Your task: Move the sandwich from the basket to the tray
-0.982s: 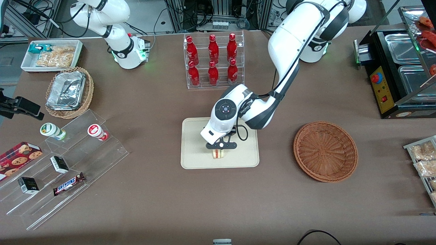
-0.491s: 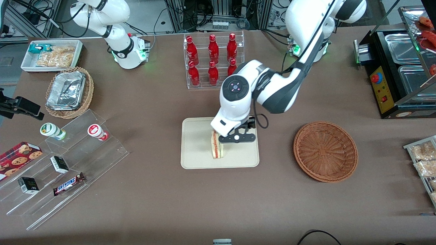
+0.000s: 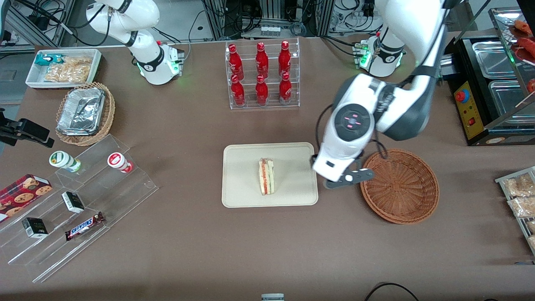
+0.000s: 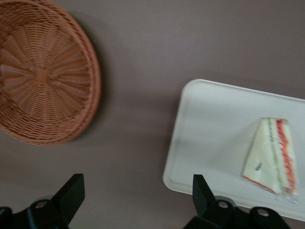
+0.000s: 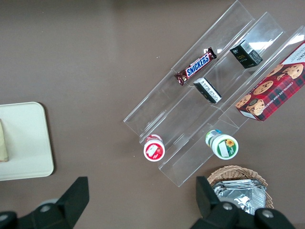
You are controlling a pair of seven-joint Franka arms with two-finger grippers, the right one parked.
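Gripper (image 3: pixel 347 180) hangs empty, fingers spread wide, above counter (image 3: pixel 334 234) between tray (image 3: pixel 238 196) and basket (image 3: pixel 399 186) — sandwich (image 3: pixel 266 176) lies on tray.

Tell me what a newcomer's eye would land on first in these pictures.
First, the sandwich, a pale wedge with red and green filling, lying alone on the cream tray in mid-table. Next, the big white arm whose gripper, fingers open and holding nothing, hangs above the table between the tray and the empty reddish-brown wicker basket. The clear rack of red bottles, farther from the front camera than the tray, also draws the eye.
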